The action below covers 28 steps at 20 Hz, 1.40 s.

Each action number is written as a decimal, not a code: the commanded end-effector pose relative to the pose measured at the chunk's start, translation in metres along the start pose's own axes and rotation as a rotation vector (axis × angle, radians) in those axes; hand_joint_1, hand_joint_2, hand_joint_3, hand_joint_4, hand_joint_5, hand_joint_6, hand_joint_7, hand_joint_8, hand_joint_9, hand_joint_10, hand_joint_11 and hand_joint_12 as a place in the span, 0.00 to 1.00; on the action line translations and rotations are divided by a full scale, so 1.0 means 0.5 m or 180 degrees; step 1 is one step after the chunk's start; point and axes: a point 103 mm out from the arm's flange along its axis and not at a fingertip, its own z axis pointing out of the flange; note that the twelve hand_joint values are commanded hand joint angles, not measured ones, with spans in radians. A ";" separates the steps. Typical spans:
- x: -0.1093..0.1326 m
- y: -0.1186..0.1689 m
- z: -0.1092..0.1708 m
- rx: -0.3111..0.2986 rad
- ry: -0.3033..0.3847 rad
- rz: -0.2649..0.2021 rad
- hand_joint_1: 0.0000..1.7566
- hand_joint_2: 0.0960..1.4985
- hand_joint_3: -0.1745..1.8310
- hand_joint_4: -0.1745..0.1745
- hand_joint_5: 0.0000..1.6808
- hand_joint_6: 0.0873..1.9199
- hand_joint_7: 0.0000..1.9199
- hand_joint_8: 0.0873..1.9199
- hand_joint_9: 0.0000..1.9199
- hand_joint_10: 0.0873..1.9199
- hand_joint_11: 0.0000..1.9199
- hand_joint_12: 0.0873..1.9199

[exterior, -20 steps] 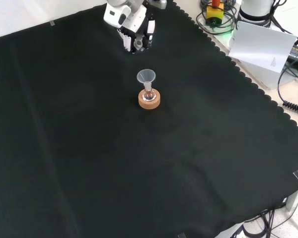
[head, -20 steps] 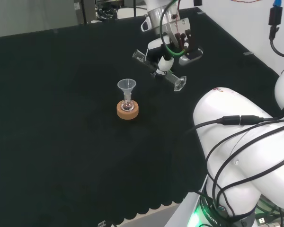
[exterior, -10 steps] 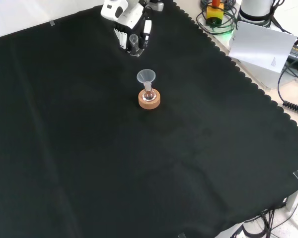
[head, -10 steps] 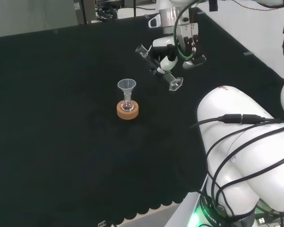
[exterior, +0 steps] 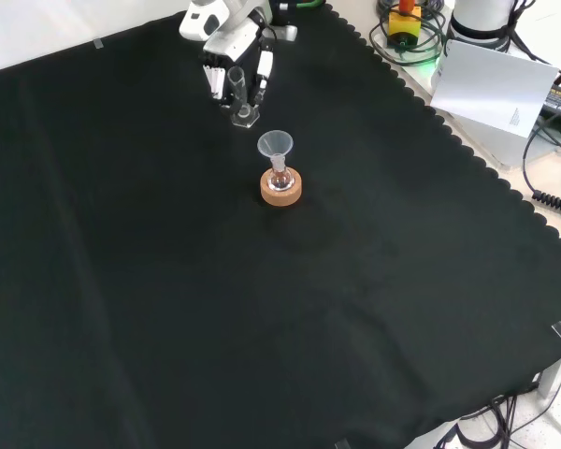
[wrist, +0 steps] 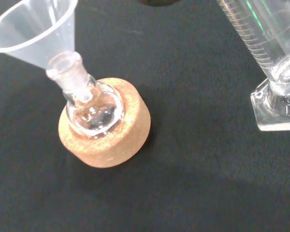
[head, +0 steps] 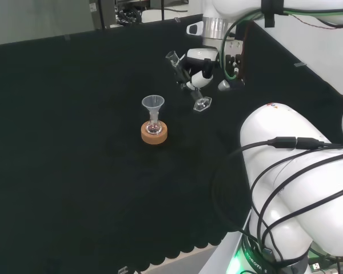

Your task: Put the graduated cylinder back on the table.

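While the graduated cylinder (head: 188, 83) hangs tilted above the cloth (head: 74, 142), the hand (head: 201, 67) grips its tube.

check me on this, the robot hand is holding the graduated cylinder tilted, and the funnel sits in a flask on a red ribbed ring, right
Not quite: the stand is a cork ring, not a red ribbed one, as the wrist view shows. The rest holds: the robot hand holds the graduated cylinder tilted, and the funnel sits in the flask.

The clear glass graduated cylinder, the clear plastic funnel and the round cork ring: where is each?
Clear glass graduated cylinder (wrist: 276, 104): wrist view, on its foot.
Clear plastic funnel (head: 152, 104): head view, on its cone.
Round cork ring (exterior: 281, 192): front view, on its side.
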 end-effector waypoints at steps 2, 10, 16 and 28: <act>-0.045 0.049 0.025 -0.0292 0.0334 -0.0110 0.71 0.76 0.09 0.00 0.52 0.58 0.48 0.57 0.77 0.00 0.65 0.35; -0.073 0.077 0.049 -0.0545 0.0589 -0.0190 0.65 0.76 0.09 0.00 0.53 0.59 0.57 0.28 0.76 0.00 0.65 0.35; -0.085 0.086 0.069 -0.0704 0.0702 -0.0191 0.65 0.76 0.09 0.00 0.53 0.59 0.58 0.25 0.76 0.00 0.64 0.35; -0.101 0.107 0.103 -0.0918 0.0899 -0.0196 0.65 0.76 0.09 0.00 0.53 0.59 0.57 0.23 0.75 0.00 0.63 0.35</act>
